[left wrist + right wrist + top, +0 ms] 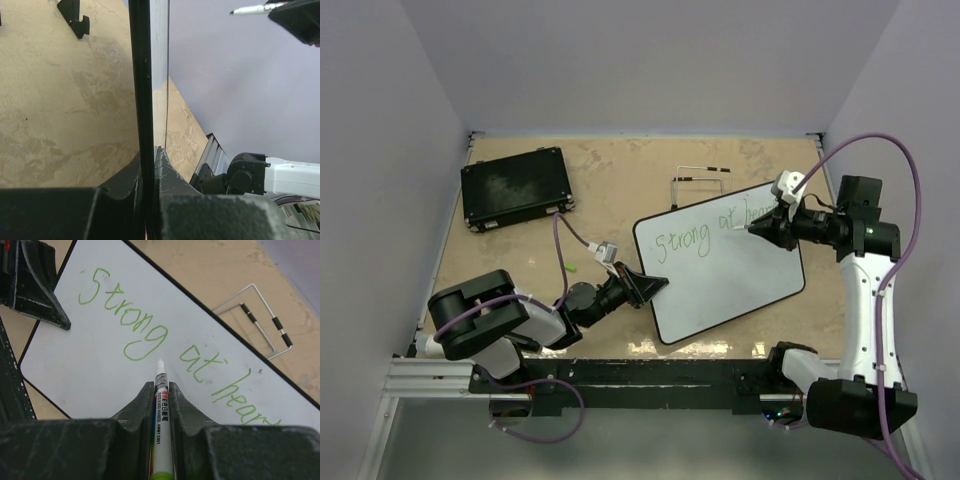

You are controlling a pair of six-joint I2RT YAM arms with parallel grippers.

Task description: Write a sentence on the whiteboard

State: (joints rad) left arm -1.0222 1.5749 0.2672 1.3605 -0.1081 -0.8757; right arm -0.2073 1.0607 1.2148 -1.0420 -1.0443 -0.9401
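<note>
The whiteboard (740, 285) lies slanted at the middle of the table. On it the sentence (705, 232) runs in green marker and reads "Strong at heart" (145, 325). My left gripper (645, 285) is shut on the board's near left rim (141, 100), one jaw on each face. My right gripper (760, 228) is shut on a white marker (161, 410) with a green end. The marker's tip (160, 362) points at bare board (85, 360) below the "g" of "Strong". In the left wrist view the marker (250, 9) appears clear of the board's face.
A flat black case (515, 187) lies at the back left. A thin wire stand (700, 175) lies just behind the board's far edge, also in the right wrist view (260, 315). Purple walls close in the table on three sides.
</note>
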